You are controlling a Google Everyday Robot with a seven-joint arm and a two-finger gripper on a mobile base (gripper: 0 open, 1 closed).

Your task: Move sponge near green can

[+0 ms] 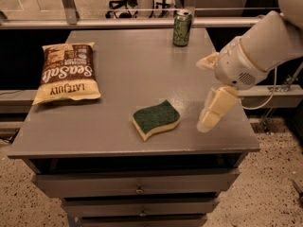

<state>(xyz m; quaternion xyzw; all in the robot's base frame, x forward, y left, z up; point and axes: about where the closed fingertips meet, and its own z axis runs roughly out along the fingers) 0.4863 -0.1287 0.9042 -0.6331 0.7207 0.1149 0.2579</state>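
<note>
Gripper [202,94], jaws apart, hovers at 3 o'clock of the sponge [155,118]; green can [182,28] stands at 1 o'clock.

Chip bag [66,79]: brown and cream, lying flat on the table's left side.
Table [118,46]: grey top.
Drawers [137,186]: stacked under the top, with small knobs.
Floor [265,193]: pale and speckled.
Gripper [208,119]: over the table's right front part.
</note>
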